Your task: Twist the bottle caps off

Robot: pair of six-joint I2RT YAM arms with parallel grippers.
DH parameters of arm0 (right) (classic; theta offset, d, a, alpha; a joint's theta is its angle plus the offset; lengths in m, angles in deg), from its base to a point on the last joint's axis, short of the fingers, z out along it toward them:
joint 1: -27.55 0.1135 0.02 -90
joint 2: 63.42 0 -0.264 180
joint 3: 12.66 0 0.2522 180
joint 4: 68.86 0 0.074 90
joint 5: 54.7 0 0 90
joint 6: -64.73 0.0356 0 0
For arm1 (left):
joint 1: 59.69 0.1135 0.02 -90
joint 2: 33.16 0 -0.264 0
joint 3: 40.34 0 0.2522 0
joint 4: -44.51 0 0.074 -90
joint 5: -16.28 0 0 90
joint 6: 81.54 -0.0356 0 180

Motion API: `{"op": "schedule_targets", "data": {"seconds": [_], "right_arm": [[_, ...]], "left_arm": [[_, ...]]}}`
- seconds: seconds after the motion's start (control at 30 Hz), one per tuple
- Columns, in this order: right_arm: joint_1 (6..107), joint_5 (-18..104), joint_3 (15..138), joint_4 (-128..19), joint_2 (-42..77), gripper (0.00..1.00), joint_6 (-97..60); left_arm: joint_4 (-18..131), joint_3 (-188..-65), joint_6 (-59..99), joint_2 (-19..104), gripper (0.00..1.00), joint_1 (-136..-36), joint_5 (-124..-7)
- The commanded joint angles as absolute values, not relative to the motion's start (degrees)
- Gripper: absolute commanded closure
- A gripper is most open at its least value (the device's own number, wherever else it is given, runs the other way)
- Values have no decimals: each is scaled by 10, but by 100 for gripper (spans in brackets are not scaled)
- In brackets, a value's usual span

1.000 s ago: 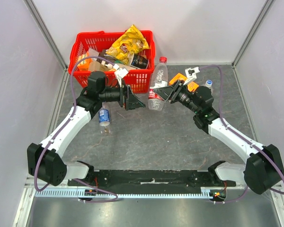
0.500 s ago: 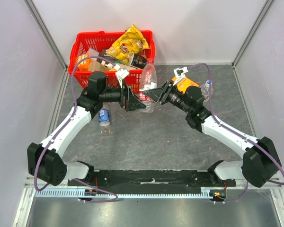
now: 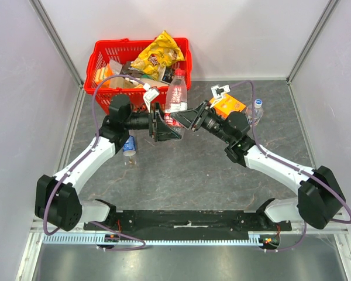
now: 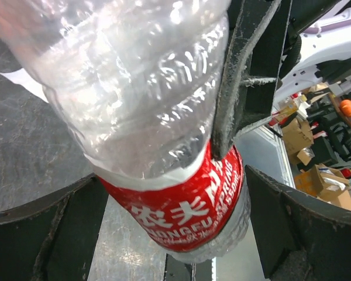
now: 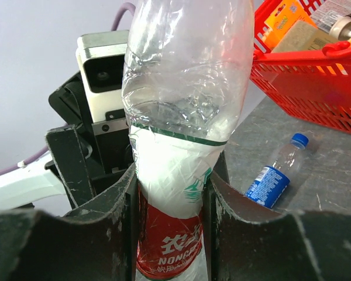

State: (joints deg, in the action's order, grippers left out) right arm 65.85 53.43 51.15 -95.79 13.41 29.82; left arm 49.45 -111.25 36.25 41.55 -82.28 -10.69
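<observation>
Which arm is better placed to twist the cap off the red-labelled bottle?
Left. The right gripper is shut on the red-labelled bottle, holding it upright. The left gripper is open, grips nothing, and is free to go to the red cap.

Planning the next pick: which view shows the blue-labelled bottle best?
Right wrist: the blue-labelled bottle lies whole on the table, blue cap on. Top external shows it small, tight beside the left arm. Left wrist misses it.

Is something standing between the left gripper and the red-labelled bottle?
Nothing visible does. The red-labelled bottle sits between the left gripper's open fingers, while the right gripper is shut on it.
</observation>
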Motion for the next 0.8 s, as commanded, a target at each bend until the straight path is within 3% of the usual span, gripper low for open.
{"op": "schedule_targets", "data": {"seconds": [0.0, 0.23, 0.47, 0.57, 0.77], "right_arm": [[675, 517, 509, -1019, 133, 57, 296], [688, 502, 499, -1024, 130, 57, 290], [690, 493, 485, -1018, 122, 54, 285], [690, 491, 483, -1018, 118, 45, 285], [690, 488, 490, -1003, 109, 25, 271]], "left_arm": [[378, -1092, 448, 415, 1, -825, -74], [318, -1059, 485, 405, 7, -824, -95], [320, -1057, 474, 398, 40, -825, -84], [318, -1057, 477, 401, 61, -825, -78], [321, -1059, 475, 401, 64, -825, -74]]}}
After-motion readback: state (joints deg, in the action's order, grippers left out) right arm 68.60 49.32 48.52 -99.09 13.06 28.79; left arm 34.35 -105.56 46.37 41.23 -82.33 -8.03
